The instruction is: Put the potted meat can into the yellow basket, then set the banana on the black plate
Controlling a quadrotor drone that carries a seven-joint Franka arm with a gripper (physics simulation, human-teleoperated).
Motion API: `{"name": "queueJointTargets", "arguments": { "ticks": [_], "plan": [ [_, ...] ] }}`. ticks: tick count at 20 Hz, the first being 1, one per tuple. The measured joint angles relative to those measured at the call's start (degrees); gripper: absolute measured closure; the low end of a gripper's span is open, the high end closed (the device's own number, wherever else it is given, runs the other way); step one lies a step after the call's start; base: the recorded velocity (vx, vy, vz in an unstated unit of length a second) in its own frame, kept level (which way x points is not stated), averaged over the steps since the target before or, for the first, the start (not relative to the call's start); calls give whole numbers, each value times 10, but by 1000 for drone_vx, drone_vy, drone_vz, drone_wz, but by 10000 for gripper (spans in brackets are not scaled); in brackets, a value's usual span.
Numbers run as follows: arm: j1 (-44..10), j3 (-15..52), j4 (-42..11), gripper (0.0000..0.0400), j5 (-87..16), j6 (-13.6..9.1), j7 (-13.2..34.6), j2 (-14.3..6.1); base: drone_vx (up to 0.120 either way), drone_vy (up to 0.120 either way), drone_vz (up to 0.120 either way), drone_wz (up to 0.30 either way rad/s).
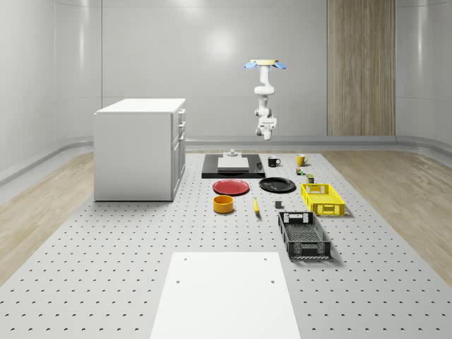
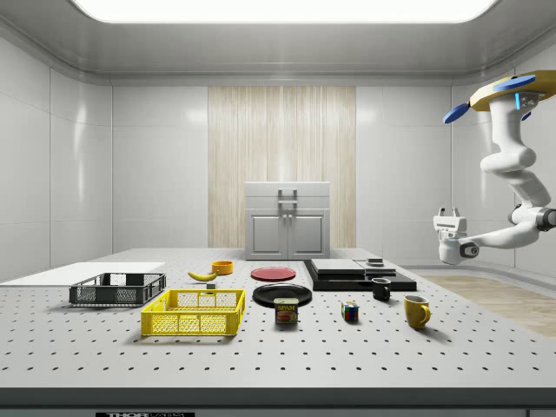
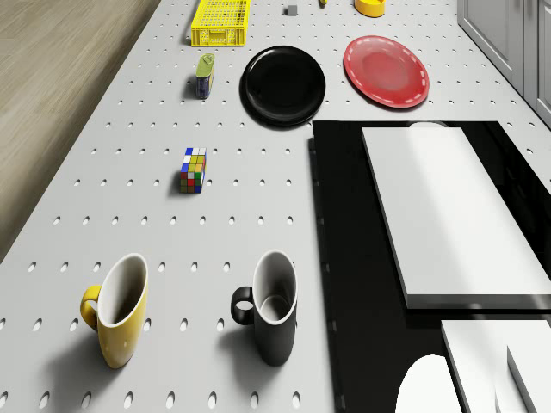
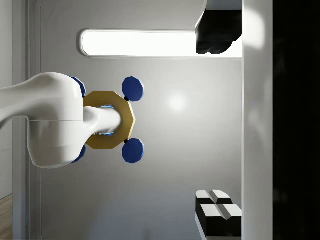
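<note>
The potted meat can stands upright on the table beside the black plate, a short way from the yellow basket. The banana lies flat near the orange bowl. My drone hovers high over the far end of the table, above the mugs and the black slab. The arm hangs below it, and the gripper is open and holds nothing, with its fingers turned upward, well above the table. In the wrist view the two fingers stand wide apart against the ceiling.
A red plate, a colour cube, a yellow mug and a black mug stand near the black slab, which carries white blocks. A black basket and a white cabinet also stand on the table.
</note>
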Motion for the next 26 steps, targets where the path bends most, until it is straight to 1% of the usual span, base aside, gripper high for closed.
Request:
{"name": "queueJointTargets", "arguments": {
  "ticks": [26],
  "plan": [
    [-5, 14, -7, 0, -18, 11, 2, -8, 0, 0, 0, 0]
  ]
}}
